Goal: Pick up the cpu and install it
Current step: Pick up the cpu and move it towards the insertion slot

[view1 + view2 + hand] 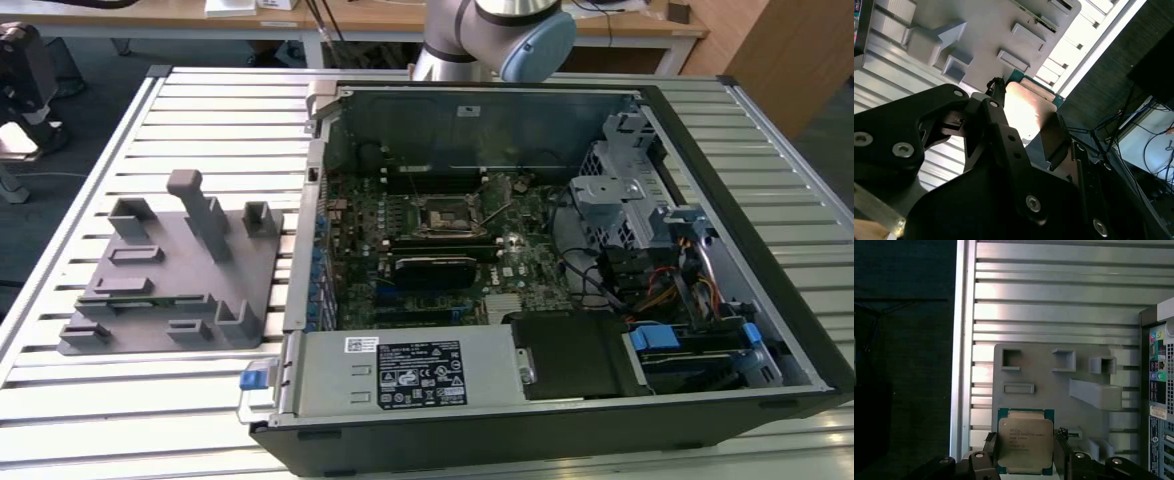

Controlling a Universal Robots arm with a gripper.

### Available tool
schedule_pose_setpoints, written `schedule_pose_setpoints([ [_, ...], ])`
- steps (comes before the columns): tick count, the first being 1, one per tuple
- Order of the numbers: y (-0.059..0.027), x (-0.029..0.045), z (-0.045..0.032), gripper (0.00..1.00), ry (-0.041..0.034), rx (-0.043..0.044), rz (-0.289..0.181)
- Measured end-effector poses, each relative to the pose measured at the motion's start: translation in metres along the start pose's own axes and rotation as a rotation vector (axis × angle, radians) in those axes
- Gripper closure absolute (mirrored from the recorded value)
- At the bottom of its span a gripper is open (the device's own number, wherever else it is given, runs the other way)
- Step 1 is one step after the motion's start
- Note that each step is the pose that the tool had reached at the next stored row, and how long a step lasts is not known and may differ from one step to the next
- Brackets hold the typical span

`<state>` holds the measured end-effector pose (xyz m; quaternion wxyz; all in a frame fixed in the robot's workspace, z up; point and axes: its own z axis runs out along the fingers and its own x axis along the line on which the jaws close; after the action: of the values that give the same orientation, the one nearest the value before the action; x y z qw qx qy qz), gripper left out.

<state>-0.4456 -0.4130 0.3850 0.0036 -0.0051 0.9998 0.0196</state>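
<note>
The cpu is held flat between the fingers of the gripper, which are closed on its two opposite edges. It is seen raised above the grey tray. The grip by the edges is probably chosen so that the chip can be laid level into the socket of the open computer case.

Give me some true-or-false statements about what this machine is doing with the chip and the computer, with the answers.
1. The fingers grip the cpu by two opposite edges. True.
2. The cpu sits in the socket on the motherboard. False: it is held between the fingers, and the first wrist view shows the grey tray beyond it.
3. The computer case lies open on a slatted table. True.
4. The grey tray stands inside the computer case. False: it lies on the slatted table beside the case, at the exterior view's left.
</note>
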Motion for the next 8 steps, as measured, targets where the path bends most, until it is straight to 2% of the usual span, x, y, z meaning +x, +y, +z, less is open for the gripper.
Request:
schedule_pose_setpoints([
  [8,0.0005,-0.0001,-0.0123,0.47,-0.0004,-0.0002,0.0],
])
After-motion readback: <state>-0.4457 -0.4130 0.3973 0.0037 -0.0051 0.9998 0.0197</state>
